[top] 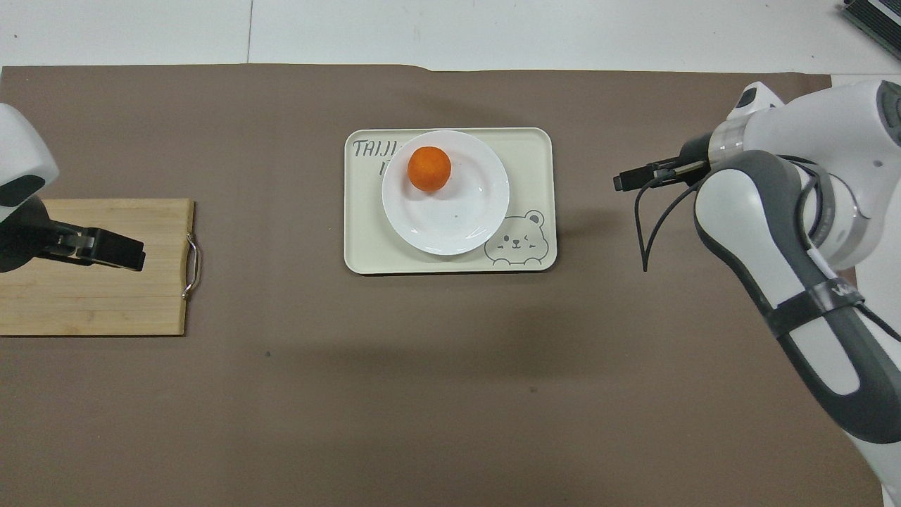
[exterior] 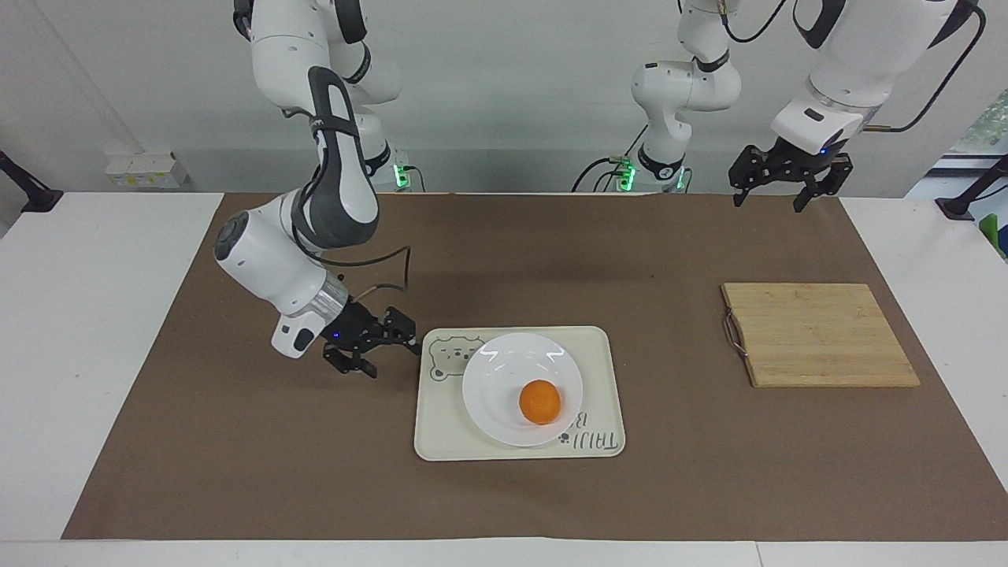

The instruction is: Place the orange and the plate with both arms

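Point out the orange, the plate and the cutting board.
orange (exterior: 540, 401), facing view, middle of the fruit.
plate (exterior: 504, 370), facing view, bare white inside near the rim.
cutting board (exterior: 819, 335), facing view, middle of the wooden top.

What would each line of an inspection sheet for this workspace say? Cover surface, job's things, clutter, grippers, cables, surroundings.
Surface: brown mat on a white table.
Job's things: orange on the white plate, plate on the cream bear tray.
Clutter: bamboo cutting board toward the left arm's end.
Grippers: right gripper open, low beside the tray; left gripper open, raised, waiting.
Cables: black cable looped at the right wrist.
Surroundings: pale wall.
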{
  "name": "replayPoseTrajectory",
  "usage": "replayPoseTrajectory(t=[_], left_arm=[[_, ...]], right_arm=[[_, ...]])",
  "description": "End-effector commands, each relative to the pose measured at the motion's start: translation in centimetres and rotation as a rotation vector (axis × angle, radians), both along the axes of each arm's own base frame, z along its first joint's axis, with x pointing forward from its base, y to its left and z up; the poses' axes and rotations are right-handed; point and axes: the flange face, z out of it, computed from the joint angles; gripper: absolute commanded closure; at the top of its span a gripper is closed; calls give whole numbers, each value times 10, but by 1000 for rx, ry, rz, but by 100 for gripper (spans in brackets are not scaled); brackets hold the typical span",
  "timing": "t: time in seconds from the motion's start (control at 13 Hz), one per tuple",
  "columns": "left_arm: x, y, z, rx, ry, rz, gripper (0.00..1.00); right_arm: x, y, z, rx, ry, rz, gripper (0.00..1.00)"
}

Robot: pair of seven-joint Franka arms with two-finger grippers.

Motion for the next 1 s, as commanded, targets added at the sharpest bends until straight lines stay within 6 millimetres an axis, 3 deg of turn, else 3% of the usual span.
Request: replayPoseTrajectory(t=[0.0, 0.15, 0.38, 0.77, 0.92], left_arm=[[-6, -1, 4, -14, -4, 2, 0], [-6, 1, 3, -13, -1, 5, 0], [-5, 9, 4, -14, -1, 19, 0], [-5, 29, 2, -12, 19, 56, 0], [-4, 38, 2, -14, 16, 74, 0]], right_arm=[[-15, -35, 27, -130, 70, -18, 0], [-28, -57, 52, -218, 88, -84, 0], [-54, -65, 98, -224, 107, -167, 0], [-112, -65, 172, -247, 155, -185, 0], [-119, -64, 179, -247, 150, -184, 0]])
